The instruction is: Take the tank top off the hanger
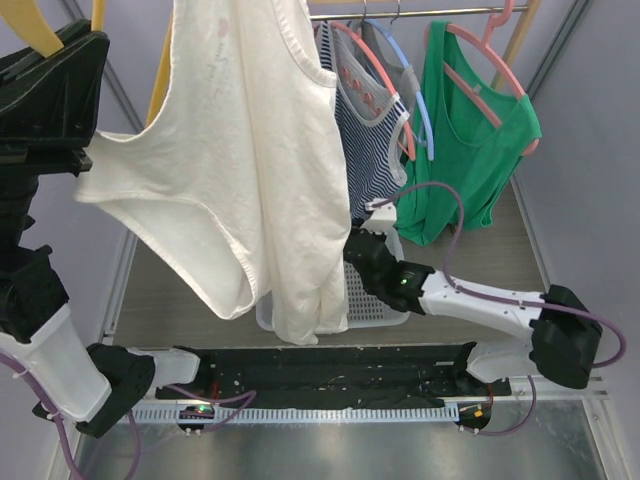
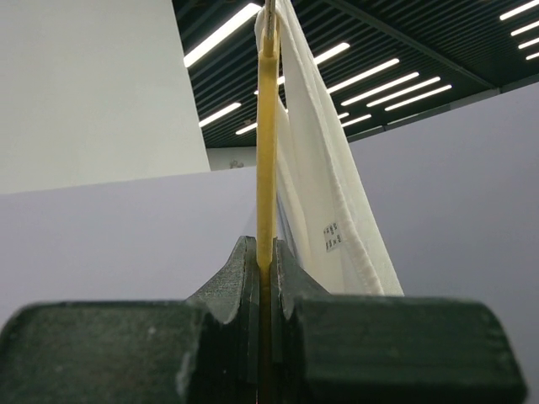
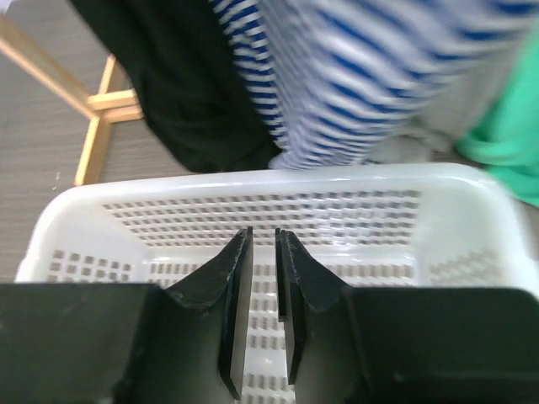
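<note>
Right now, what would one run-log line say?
left claw: shut on yellow hanger | white tank top: hanging against hanger | right claw: slightly open, empty, over white basket

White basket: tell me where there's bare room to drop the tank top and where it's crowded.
The white basket has a bare floor under the right gripper. The wood surface right of it is free too. Crowded: the white tank top hides its left side from above; the striped top and green top hang behind.
</note>
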`<move>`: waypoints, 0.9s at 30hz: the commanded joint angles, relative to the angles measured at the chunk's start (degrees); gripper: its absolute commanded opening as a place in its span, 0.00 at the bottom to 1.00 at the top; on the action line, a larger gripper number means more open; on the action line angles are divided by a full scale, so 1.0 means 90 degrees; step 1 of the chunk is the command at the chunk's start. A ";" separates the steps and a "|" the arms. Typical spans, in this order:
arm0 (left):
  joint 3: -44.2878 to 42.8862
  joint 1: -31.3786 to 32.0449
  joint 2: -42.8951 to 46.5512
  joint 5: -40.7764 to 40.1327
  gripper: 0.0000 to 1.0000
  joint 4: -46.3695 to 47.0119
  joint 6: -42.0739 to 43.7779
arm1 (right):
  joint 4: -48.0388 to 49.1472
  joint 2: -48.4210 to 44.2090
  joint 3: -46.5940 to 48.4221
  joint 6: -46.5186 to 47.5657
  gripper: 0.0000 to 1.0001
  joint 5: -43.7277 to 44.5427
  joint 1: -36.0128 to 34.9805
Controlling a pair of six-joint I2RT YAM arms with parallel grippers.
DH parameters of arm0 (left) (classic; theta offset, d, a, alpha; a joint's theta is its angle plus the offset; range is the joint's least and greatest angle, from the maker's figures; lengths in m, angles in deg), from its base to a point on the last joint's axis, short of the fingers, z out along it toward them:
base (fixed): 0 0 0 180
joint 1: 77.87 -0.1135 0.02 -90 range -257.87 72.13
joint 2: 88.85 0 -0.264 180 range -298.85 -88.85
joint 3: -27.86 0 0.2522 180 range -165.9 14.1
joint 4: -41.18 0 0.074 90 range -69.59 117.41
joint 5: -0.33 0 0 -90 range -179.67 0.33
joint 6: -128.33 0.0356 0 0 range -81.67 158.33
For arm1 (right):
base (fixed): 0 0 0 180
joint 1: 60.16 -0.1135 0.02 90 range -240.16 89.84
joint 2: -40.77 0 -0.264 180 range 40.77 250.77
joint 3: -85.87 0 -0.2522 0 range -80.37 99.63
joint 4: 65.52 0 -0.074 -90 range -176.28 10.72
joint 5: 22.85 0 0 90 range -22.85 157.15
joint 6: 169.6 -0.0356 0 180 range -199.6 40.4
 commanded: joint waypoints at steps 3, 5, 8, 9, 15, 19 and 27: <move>-0.0181 -0.0031 -0.0420 -0.0575 0.00 0.0846 0.0179 | -0.0434 -0.1165 -0.0580 -0.0281 0.27 0.0635 0.0039; -0.0191 -0.0031 -0.0479 -0.0634 0.00 0.1021 0.0238 | -0.0523 -0.1371 -0.0571 -0.0281 0.27 0.0713 0.0039; -0.0386 -0.0031 -0.0684 -0.0673 0.00 0.1187 0.0364 | -0.0738 -0.1586 -0.0532 -0.0262 0.27 0.0791 0.0039; -0.0502 -0.0021 -0.0723 -0.0702 0.00 0.1217 0.0394 | -0.0777 -0.1654 -0.0541 -0.0252 0.27 0.0801 0.0039; -0.0396 -0.0031 -0.0909 -0.0927 0.00 0.1334 0.0668 | -0.0904 -0.2347 -0.0639 -0.0252 0.28 0.0655 0.0039; -0.0406 -0.0021 -0.0948 -0.0849 0.00 0.1500 0.0414 | -0.1060 -0.2719 -0.0737 -0.0262 0.29 0.0635 0.0029; 0.0657 -0.0031 -0.0257 -0.0217 0.00 0.0964 -0.0181 | -0.1353 -0.3090 -0.0688 -0.0213 0.29 0.0635 0.0039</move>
